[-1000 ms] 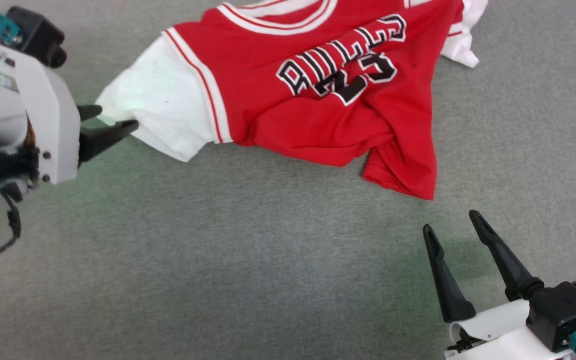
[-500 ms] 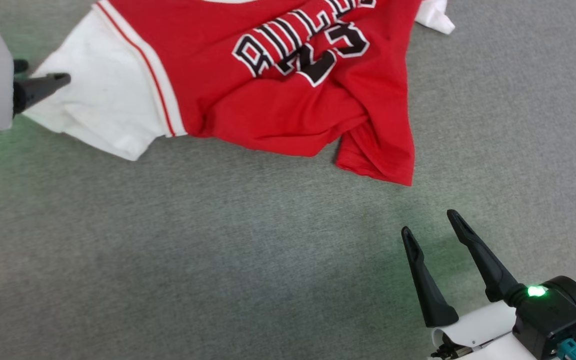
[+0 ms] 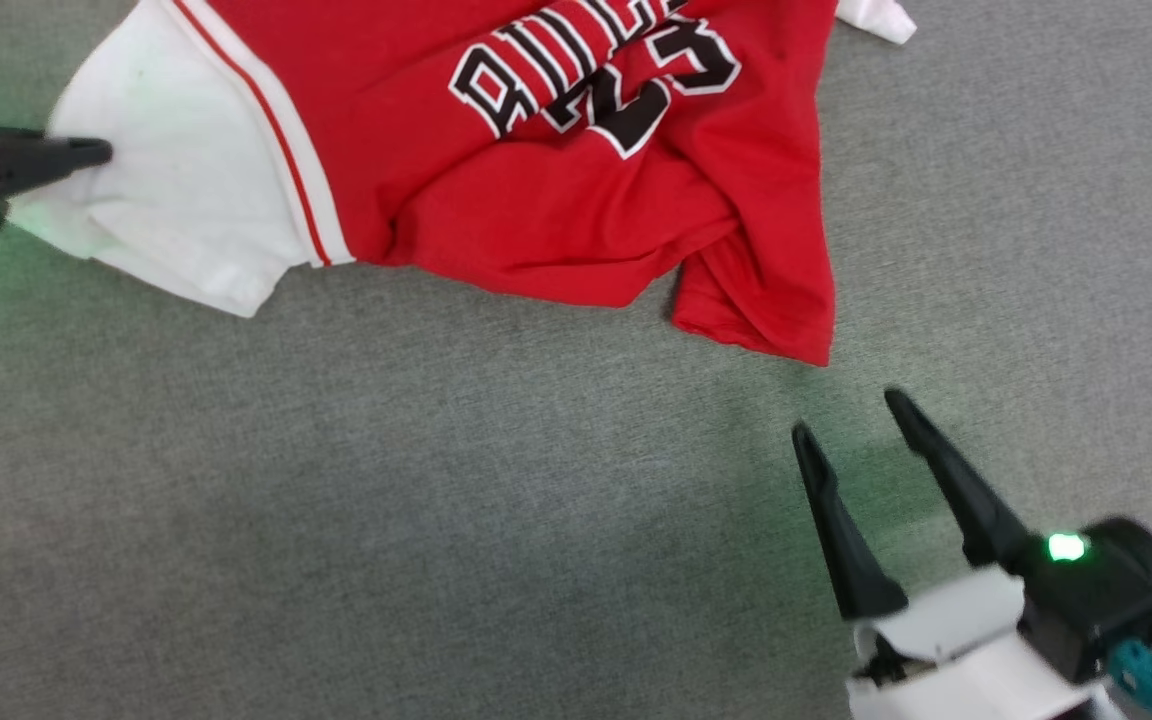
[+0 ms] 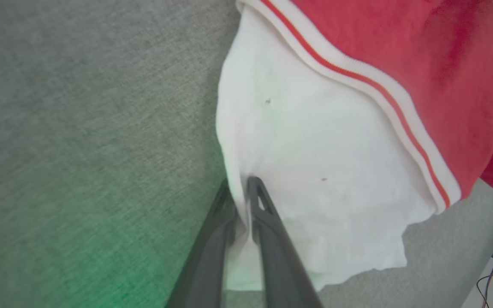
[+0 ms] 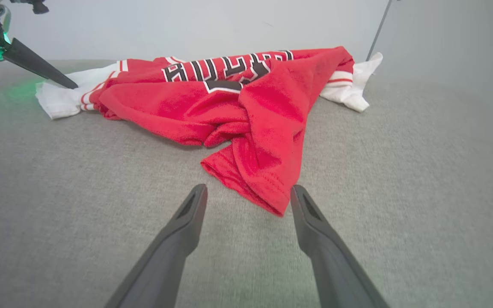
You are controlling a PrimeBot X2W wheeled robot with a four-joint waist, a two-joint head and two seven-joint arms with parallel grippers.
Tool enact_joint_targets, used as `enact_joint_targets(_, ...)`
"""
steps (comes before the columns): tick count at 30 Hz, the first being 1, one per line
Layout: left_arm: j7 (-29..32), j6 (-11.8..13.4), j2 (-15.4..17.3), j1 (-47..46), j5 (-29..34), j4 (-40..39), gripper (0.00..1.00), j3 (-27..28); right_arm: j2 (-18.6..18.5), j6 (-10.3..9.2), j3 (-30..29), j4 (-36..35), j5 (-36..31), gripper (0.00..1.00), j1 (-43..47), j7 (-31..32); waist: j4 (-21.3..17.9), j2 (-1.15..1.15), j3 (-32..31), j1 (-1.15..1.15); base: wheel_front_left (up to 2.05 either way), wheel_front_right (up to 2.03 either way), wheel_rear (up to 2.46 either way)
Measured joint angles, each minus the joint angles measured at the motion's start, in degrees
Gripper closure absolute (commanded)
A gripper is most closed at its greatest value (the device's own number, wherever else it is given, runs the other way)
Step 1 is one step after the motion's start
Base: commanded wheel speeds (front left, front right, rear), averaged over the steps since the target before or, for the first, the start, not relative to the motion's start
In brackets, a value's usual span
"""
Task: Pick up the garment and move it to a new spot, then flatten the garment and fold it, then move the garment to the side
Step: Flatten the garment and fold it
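Pinching the garment [image 3: 536, 210] by a white sleeve, the left gripper [image 4: 239, 185] is closed. The right gripper [image 3: 844, 412] stands open near the hem.

- Grey carpet [image 5: 58, 192] lies under the right gripper [image 5: 248, 190].
- A pale wall [image 5: 186, 25] stands far ahead of it.
- A thin grey pole [image 5: 381, 21] rises beside that wall.

"BULLS", "23" on garment [image 3: 536, 220]
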Motion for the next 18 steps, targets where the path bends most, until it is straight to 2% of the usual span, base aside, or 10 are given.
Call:
enact_joint_targets(4,-1.0,-0.03,-0.56,-0.42,-0.25,-1.15,1.0,-0.91,-0.02,0.0,0.88,-0.03,-0.87,0.0,-7.12,4.32,0.69,0.0,0.47,0.0,0.0,0.0,0.0)
enact_joint_targets(8,-1.72,-0.05,-1.42,-1.8,-0.24,-2.21,1.0,-1.79,-2.08,0.0,-0.38,1.71,-0.2,0.0,-20.46,13.26,1.86,0.0,1.1,0.0,0.0,0.0,0.0)
enact_joint_targets(13,-2.3,-0.07,-3.34,-4.26,-0.24,-4.41,1.0,-3.02,-7.86,0.0,-4.8,10.46,5.99,0.0,-39.57,26.04,4.24,0.0,2.38,0.0,0.0,0.0,0.0)
enact_joint_targets(18,-3.15,-0.07,-4.79,-7.3,-0.43,-7.21,1.0,-4.21,-13.0,0.0,-9.36,21.31,8.89,0.0,-55.77,34.63,7.33,0.0,4.37,0.0,0.0,0.0,0.0)
